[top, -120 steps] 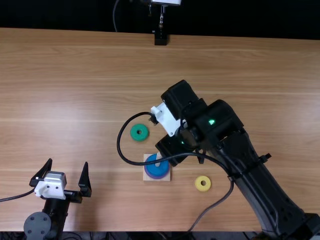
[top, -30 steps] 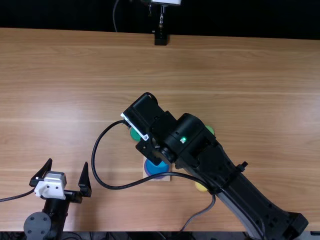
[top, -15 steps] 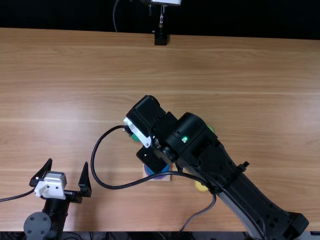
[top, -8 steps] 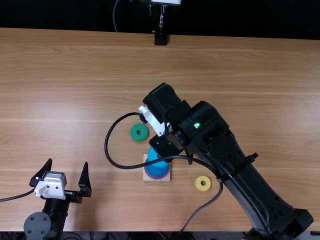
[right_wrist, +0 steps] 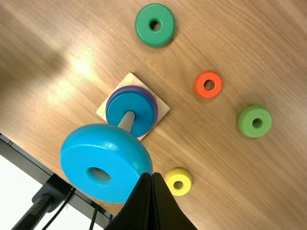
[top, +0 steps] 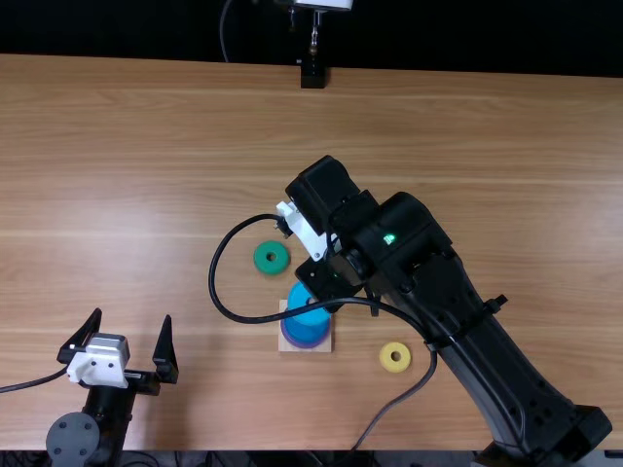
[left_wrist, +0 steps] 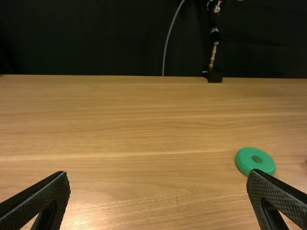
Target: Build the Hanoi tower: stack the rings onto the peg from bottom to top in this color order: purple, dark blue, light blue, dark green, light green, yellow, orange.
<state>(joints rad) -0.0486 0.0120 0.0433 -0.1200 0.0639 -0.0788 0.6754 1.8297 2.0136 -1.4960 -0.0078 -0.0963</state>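
Low in the left of the right wrist view, raised over the table [right_wrist: 220, 167] near the peg [right_wrist: 127, 121]: the light blue ring [right_wrist: 115, 153], thick, round-edged, smooth and glossy. Pinched at its rim by the right gripper [top: 327, 282], with fingertips drawn nearly together. In the top view, just below mid-frame, partly under the black wrist. Beneath, a square base [right_wrist: 162, 111] of pale wood, stacked with the purple ring [right_wrist: 154, 108] and the dark blue ring [right_wrist: 117, 108]. On streaky wood grain, also shiny: dark green ring [right_wrist: 165, 36] at top centre, orange ring [right_wrist: 200, 84] right of centre, light green ring [right_wrist: 245, 120] farther right, yellow ring [right_wrist: 178, 173] at lower centre. At the top view's lower left, the left gripper [top: 132, 315], spread wide and empty, with finely textured black fingers [left_wrist: 38, 201].
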